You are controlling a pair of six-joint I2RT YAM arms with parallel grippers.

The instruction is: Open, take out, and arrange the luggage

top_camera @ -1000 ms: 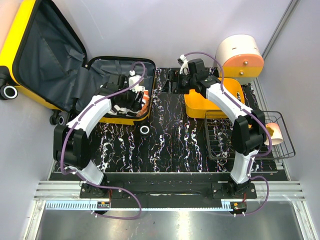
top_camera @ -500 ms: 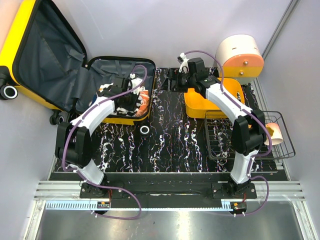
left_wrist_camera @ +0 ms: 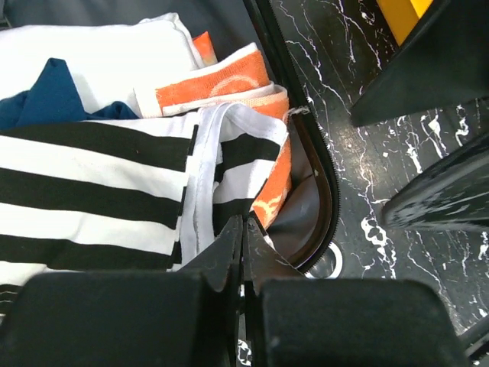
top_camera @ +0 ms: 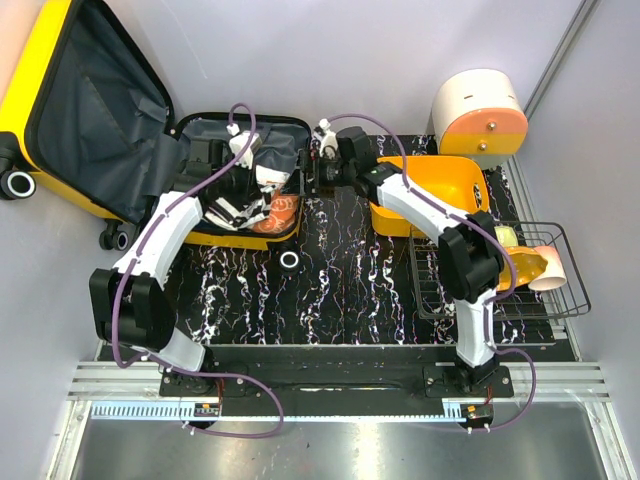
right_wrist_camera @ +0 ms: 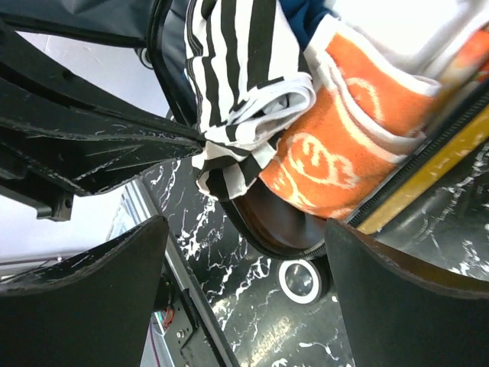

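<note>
On black marbled table (top_camera: 350,290), left side: luggage (top_camera: 45,70) lying open, lid propped up toward far left, base packed with folded clothes.

Treat shell as stiff, glossy and probably slippery; take hold at rim, not on smooth panels. Treat contents as soft, light and limp; expect sagging, and dragging of neighbouring pieces, on lifting.

Left gripper (left_wrist_camera: 243,229): fingers closed together on hem of striped garment (left_wrist_camera: 92,191), at near-right corner of base.

Right gripper (right_wrist_camera: 244,252): fingers spread wide, holding nothing, just beside right rim of base, facing orange towel (right_wrist_camera: 336,153).

Pinch cloth at hem or folded edge, deep enough to prevent slip-out. Lift slowly. Watch for snagging on zip track along rim. Expect towel to follow, being tucked partly under striped garment.
</note>
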